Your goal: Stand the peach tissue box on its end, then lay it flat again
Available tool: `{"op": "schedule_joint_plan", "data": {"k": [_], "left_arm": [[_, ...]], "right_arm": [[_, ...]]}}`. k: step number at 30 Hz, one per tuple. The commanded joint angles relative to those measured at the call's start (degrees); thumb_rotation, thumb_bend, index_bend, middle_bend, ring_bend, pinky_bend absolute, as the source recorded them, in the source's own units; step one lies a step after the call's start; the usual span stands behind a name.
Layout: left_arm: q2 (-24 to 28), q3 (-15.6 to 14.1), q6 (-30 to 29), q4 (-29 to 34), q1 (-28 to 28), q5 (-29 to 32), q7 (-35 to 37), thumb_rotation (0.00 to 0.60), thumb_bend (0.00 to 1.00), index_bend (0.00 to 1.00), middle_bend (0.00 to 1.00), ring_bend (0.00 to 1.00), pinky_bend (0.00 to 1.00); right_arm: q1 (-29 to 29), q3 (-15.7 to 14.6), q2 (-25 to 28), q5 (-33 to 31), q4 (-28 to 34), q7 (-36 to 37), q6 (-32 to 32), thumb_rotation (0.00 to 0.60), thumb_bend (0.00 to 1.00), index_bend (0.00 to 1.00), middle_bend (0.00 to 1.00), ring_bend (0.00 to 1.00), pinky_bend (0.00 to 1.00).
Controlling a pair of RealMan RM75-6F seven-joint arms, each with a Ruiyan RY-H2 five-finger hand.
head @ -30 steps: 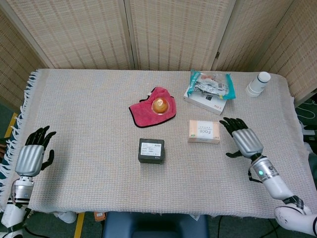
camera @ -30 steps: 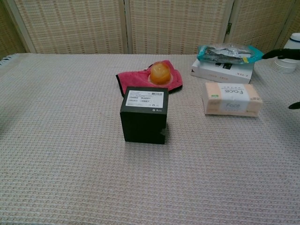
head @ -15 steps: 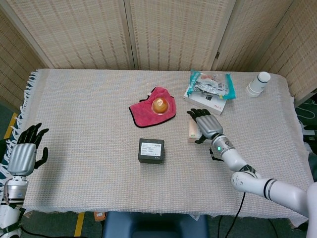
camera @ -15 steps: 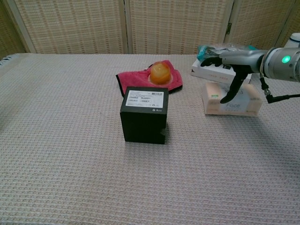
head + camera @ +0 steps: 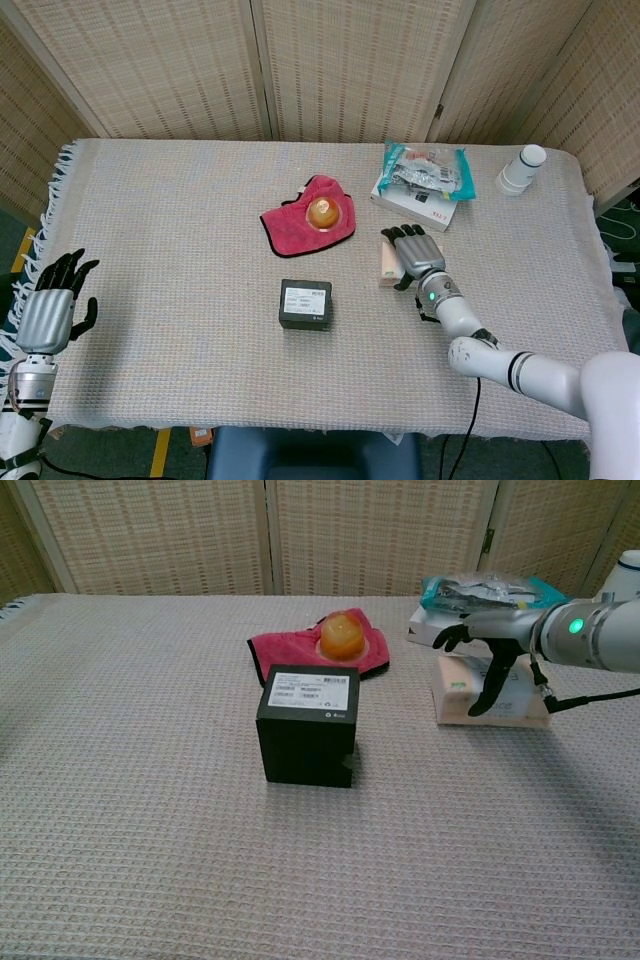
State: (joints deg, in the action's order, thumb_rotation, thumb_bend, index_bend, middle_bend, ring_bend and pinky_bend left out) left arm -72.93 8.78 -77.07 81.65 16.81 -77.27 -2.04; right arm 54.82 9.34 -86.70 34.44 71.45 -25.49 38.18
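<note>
The peach tissue box (image 5: 386,263) (image 5: 455,694) lies flat on the table right of centre. My right hand (image 5: 417,255) (image 5: 497,656) lies over its top, fingers reaching across the far edge and thumb (image 5: 486,696) down the near face, so it straddles the box across its width. Most of the box is hidden under the hand in the head view. My left hand (image 5: 48,310) hovers at the table's left edge with fingers spread and nothing in it; the chest view does not show it.
A black box (image 5: 306,304) (image 5: 307,723) stands at mid-table. Behind it an orange ball (image 5: 321,211) sits on a red cloth (image 5: 290,222). A teal packet (image 5: 425,168) rests on a white box (image 5: 412,205) just behind the tissue box. A white bottle (image 5: 522,168) stands far right.
My right hand swept in from the right side of the table and settled onto the tissue box, thumb now down its near face. The left hand stayed at the left edge.
</note>
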Motion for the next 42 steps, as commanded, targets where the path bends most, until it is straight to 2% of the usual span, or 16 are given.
{"op": "schedule_joint_plan", "data": {"k": [1,6,13,18,20,22,25,26,28,29,31,32,34,38,42], "left_arm": [[-0.03,-0.03,0.08,-0.05,0.03,-0.01,0.04,0.6,0.55,0.18,0.0,0.0,0.11],[-0.05,-0.03,0.44,-0.24,0.1,0.18,0.23,0.6,0.55,0.18,0.0,0.0,0.11],[-0.09,-0.03,0.7,-0.47,0.17,0.31,0.52,0.6,0.55,0.18,0.0,0.0,0.11],[-0.22,-0.19,0.79,-0.53,0.23,0.13,0.31,0.6,0.55,0.18,0.0,0.0,0.11],[-0.23,-0.18,0.74,-0.5,0.22,0.13,0.2,0.6,0.55,0.18,0.0,0.0,0.11],[-0.23,-0.17,0.57,-0.44,0.18,0.08,0.14,0.6,0.55,0.18,0.0,0.0,0.11],[-0.22,-0.2,0.2,-0.26,0.11,-0.2,0.0,0.6,0.55,0.18,0.0,0.0,0.11],[-0.22,-0.23,0.1,-0.18,0.1,-0.31,-0.1,0.6,0.55,0.18,0.0,0.0,0.11],[-0.24,-0.26,-0.05,-0.09,0.08,-0.42,-0.25,0.6,0.55,0.18,0.0,0.0,0.11],[-0.3,-0.26,-0.13,-0.07,0.08,-0.45,-0.35,0.6,0.55,0.18,0.0,0.0,0.11],[-0.38,-0.3,-0.14,-0.08,0.08,-0.48,-0.55,0.6,0.55,0.18,0.0,0.0,0.11],[-0.4,-0.33,-0.13,-0.02,0.08,-0.5,-0.65,0.6,0.55,0.18,0.0,0.0,0.11],[-0.42,-0.38,-0.2,-0.01,0.08,-0.6,-0.75,0.6,0.55,0.18,0.0,0.0,0.11],[-0.54,-0.22,-0.12,-0.33,0.11,-0.32,-0.69,0.6,0.55,0.18,0.0,0.0,0.11],[-0.76,-0.15,0.69,-0.89,0.3,0.31,-0.59,0.6,0.55,0.18,0.0,0.0,0.11]], "right_arm": [[0.36,-0.37,-0.27,-0.57,-0.18,-0.26,0.31,0.6,0.01,0.16,0.11,0.0,0.0],[0.95,-0.76,-0.48,-1.36,-0.21,-0.49,0.8,0.6,0.01,0.26,0.18,0.01,0.0],[1.19,-0.77,-1.03,-0.97,-0.67,-0.4,2.76,0.6,0.02,0.44,0.35,0.14,0.0],[-0.43,-0.06,-1.49,3.1,-0.97,2.5,5.66,0.6,0.08,0.49,0.42,0.2,0.0],[-2.32,1.35,-1.37,7.22,-0.58,7.45,7.52,0.6,0.09,0.49,0.43,0.21,0.0],[-5.03,3.5,-1.37,12.44,-0.07,15.9,9.75,0.6,0.09,0.49,0.43,0.21,0.0],[-10.63,7.1,-1.6,22.29,-0.28,37.11,13.21,0.6,0.09,0.49,0.44,0.22,0.0],[-12.72,8.11,-1.84,25.71,-1.1,46.56,14.25,0.6,0.09,0.49,0.44,0.22,0.0],[-15.31,8.79,-2.17,30.56,-2.91,60.66,15.12,0.6,0.09,0.49,0.44,0.22,0.0],[-16.74,7.72,-1.74,34.83,-4.14,70.06,14.8,0.6,0.09,0.49,0.44,0.22,0.0],[-18.28,5.23,-1.64,41.7,-8.26,83.16,15.82,0.6,0.09,0.49,0.44,0.22,0.0],[-18.91,4.27,-3.12,44.7,-12.42,91.19,17.67,0.6,0.09,0.49,0.44,0.22,0.0],[-19.35,2.44,-6.83,48.07,-21.05,102.14,19.81,0.6,0.1,0.49,0.44,0.22,0.0],[-19.09,-1.15,-13.06,52.64,-35.72,116.29,22.44,0.6,0.13,0.49,0.44,0.22,0.0],[-17.94,-2.69,-17.91,54.27,-46.8,123.44,23.48,0.6,0.15,0.49,0.44,0.22,0.0]]}}
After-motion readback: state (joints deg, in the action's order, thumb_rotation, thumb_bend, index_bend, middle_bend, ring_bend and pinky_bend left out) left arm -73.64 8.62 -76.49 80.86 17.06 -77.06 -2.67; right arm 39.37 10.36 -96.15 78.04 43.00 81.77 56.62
